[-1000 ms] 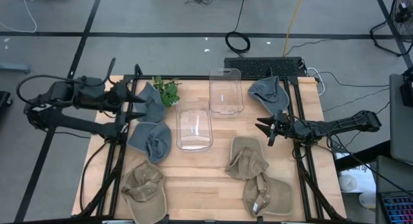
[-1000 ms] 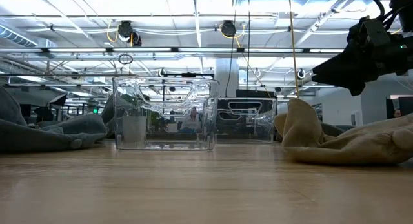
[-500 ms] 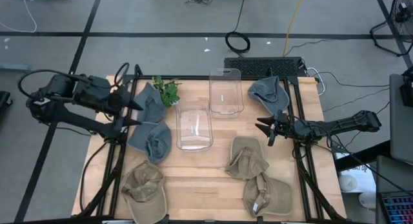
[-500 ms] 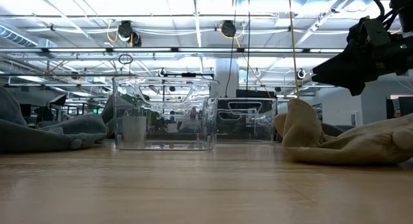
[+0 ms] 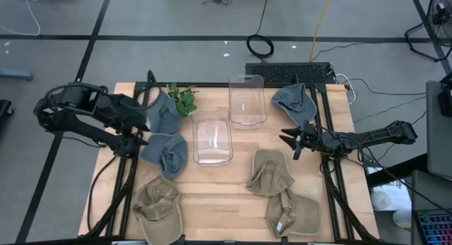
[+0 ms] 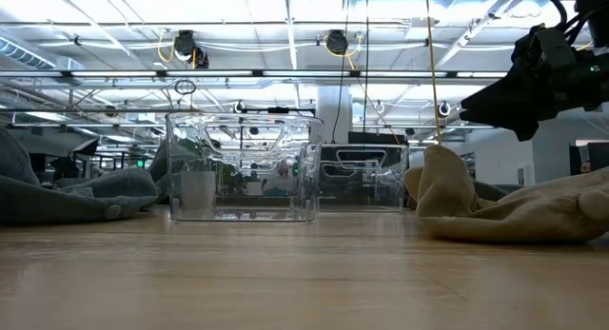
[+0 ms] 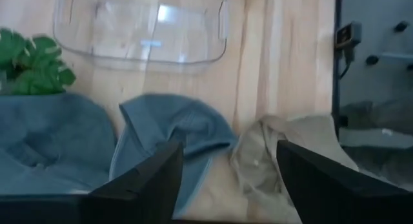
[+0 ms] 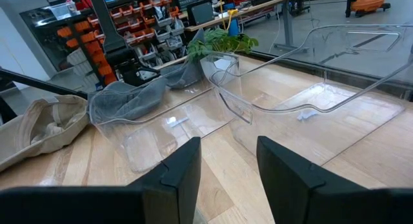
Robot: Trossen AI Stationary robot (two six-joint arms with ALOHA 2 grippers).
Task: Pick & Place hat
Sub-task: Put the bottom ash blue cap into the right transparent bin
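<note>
Six hats lie scattered on the wooden table (image 5: pixel 226 195), none yet in a container. Three are blue-grey: one at the far left by the plant (image 5: pixel 183 98), the far-left blue hat (image 5: pixel 164 112); one just nearer, the crumpled blue hat (image 5: pixel 165 154); and one at the far right, the right blue hat (image 5: pixel 292 101). Three are tan: the near-left tan hat (image 5: pixel 159 206) and two tan hats (image 5: pixel 282 195) at the near right. Two clear bins, the near bin (image 5: pixel 212 137) and the far bin (image 5: pixel 246 100), stand empty mid-table, apparently as the places to put hats.

The left gripper (image 5: pixel 145 116) sits over the left edge of the table, just beside the far-left blue hat. Its fingers (image 7: pixel 139 182) are spread with nothing between them, and its wrist view looks down on both left-side blue hats, which suggests it is lining up a pick; which hat it will take cannot be told.

The right gripper (image 5: pixel 285 140) waits low between the right blue hat and the tan pair, fingers (image 8: pixel 177 169) parted and empty, pointing toward the bins.

Against the picture one second ago, the left arm has swung in toward the table and its gripper is still open and empty. The right arm, the hats and the bins are unchanged.
</note>
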